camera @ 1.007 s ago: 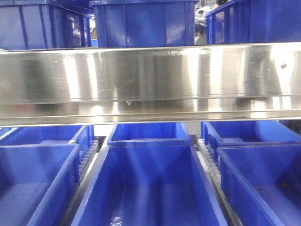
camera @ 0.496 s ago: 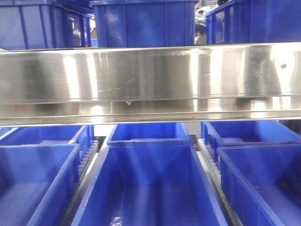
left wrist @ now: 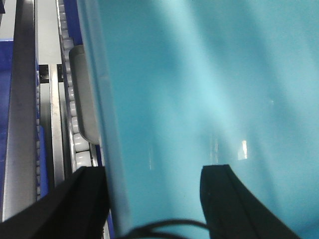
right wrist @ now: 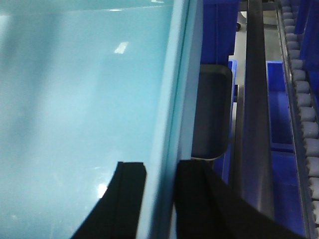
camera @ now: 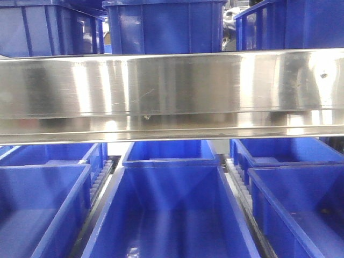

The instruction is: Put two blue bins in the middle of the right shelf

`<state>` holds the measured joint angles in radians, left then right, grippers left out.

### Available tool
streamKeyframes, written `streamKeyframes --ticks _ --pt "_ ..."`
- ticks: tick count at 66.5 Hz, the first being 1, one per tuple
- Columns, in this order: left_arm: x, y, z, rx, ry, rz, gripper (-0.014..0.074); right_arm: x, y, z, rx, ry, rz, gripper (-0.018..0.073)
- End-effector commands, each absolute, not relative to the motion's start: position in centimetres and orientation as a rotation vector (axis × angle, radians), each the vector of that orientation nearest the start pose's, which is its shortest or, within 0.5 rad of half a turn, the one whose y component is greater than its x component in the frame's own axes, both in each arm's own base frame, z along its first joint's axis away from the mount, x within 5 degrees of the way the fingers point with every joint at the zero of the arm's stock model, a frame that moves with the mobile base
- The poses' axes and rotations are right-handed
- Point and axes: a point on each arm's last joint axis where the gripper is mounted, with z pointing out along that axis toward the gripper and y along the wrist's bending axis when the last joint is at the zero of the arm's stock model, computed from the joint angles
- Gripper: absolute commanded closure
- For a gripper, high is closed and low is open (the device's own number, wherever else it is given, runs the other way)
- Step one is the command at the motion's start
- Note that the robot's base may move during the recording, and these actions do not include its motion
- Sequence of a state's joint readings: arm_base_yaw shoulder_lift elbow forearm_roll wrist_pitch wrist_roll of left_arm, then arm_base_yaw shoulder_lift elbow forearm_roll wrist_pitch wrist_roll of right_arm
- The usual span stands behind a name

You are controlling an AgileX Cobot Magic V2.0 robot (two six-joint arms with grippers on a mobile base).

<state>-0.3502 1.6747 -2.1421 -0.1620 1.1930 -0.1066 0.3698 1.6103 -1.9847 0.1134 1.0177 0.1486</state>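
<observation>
Steel shelf rail (camera: 172, 91) crosses your front view. Your right gripper (right wrist: 159, 199) clamps the side wall of a blue bin (right wrist: 75, 99). Your left gripper (left wrist: 152, 199) straddles the opposite wall, and you cannot tell from its view whether it grips. Beside that wall runs a roller track (left wrist: 79, 149), and neighbouring bins (right wrist: 284, 89) stand beyond the right wall.

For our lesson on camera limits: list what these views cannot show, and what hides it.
Front view: steel beam hides the upper bins' bases; both arms are out of frame.
Left wrist: washed-out bin wall fills the frame; whether the left gripper clamps it is unclear.
Right wrist: pale wall the right gripper straddles cannot be matched to any bin.
</observation>
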Motion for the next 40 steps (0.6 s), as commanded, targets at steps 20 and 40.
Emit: streamKeyframes --ticks 20,40 --pt "29.9 -13.9 52.1 0.348 2.080 -0.594 0.0707 31.4 13.5 50.2 -0.208 2.031 0.522 0.0713" --pt "30.2 -14.0 52.0 0.345 2.075 -0.595 0.0707 32.6 14.0 49.4 -0.200 2.022 0.524 0.0713"
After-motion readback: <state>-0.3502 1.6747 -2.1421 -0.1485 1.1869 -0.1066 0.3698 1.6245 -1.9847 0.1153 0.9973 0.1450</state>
